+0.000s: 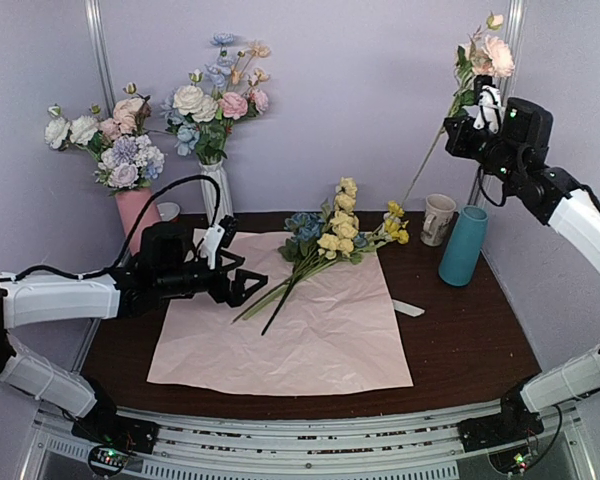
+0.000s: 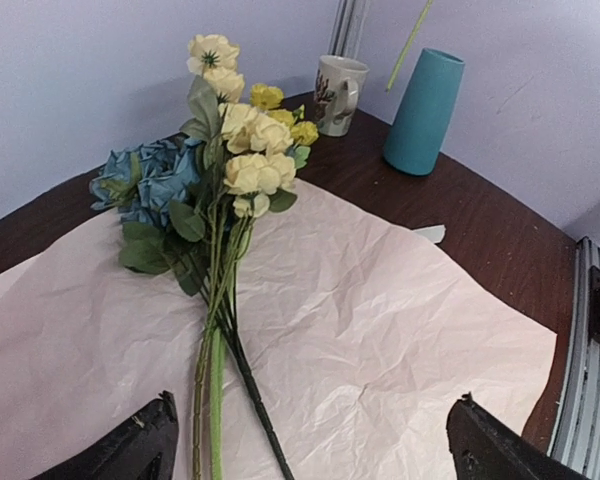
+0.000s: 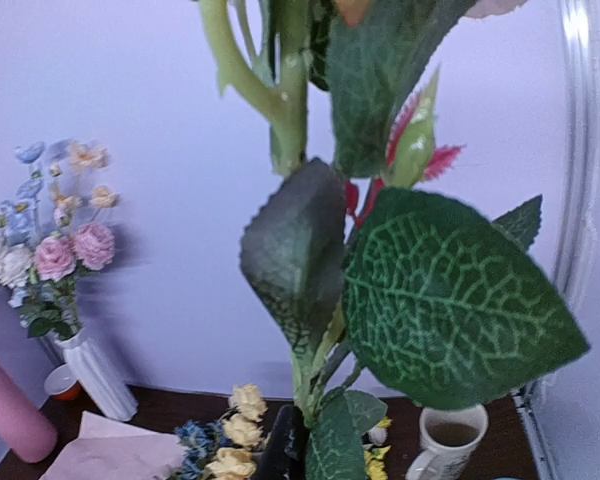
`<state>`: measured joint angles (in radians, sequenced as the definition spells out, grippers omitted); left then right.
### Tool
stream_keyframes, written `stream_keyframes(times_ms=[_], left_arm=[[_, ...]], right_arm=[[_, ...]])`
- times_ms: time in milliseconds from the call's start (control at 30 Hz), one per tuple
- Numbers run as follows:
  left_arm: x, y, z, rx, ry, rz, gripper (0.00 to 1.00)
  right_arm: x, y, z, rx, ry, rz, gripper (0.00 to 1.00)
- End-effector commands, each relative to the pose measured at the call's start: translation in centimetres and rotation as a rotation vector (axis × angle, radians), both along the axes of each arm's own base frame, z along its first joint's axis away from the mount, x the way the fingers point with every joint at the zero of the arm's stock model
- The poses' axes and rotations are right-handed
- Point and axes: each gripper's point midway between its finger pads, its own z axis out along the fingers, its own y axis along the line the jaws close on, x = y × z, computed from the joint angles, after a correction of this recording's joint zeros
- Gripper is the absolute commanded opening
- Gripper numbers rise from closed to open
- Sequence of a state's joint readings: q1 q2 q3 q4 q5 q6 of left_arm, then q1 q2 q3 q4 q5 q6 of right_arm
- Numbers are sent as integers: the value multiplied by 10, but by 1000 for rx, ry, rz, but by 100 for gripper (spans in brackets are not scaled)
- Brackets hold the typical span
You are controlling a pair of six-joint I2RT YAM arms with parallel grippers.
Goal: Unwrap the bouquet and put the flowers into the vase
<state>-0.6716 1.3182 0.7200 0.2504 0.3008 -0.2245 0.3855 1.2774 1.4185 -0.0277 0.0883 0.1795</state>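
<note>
pink paper (image 1: 310, 340) lies opened flat on the dark table (image 1: 470, 350), creased, no wrap left around the stems. unwrapping judged done.

item 1, flowers (image 1: 330, 245): the main bunch lies loose on the far half of the paper. long axis runs diagonally. blooms point to the far right, toward the mug (image 1: 438, 218). cut stem ends point to the near left, toward the left arm. that layout presents the stems to the left arm for pick-up.

item 2, left gripper (image 2: 315, 400): well above the paper near the stem ends, jaws spread wide, gripping nothing. in the left wrist view the stems pass between the 2 fingers, closer to the left one. still too high for a close on the stems, in my judgement.

item 3, right gripper (image 1: 487, 105): raised high at the far right, closed tight on the stem of 1 pink flower (image 1: 498, 55). bloom up, thin stem hanging down and slanting left, so the long axis is near vertical. held this way, the cut end leads for entry into a narrow mouth.

item 4, vase (image 1: 464, 245): teal, upright, on the table right of the paper, just beside the mug. nothing in it. the hanging stem end looks to be nearer the mug than the vase mouth. exact offset cannot be told.

item 5: pink vase (image 1: 135, 215) and white ribbed vase (image 1: 217, 195) stand at the far left with their own bunches. no part in this job.
</note>
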Motion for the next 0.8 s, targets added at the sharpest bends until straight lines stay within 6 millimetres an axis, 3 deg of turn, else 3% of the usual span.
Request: stream_keyframes(times_ms=[0,233,567,767], left_arm=[[6,20,2,74,-34,104,98],[-3,49,-8,184,-6,178,98],[-12,59,-1,145,-15,209,97],[-17,59,-14,125,5,198,97]], right_arm=[[8,-63,6,-91,23,-216,0],[10,-111,31,-112,14,-384,0],[1,-133,57,-156,-7,-474,0],[-3,-144,68,-166,-13,-512,0]])
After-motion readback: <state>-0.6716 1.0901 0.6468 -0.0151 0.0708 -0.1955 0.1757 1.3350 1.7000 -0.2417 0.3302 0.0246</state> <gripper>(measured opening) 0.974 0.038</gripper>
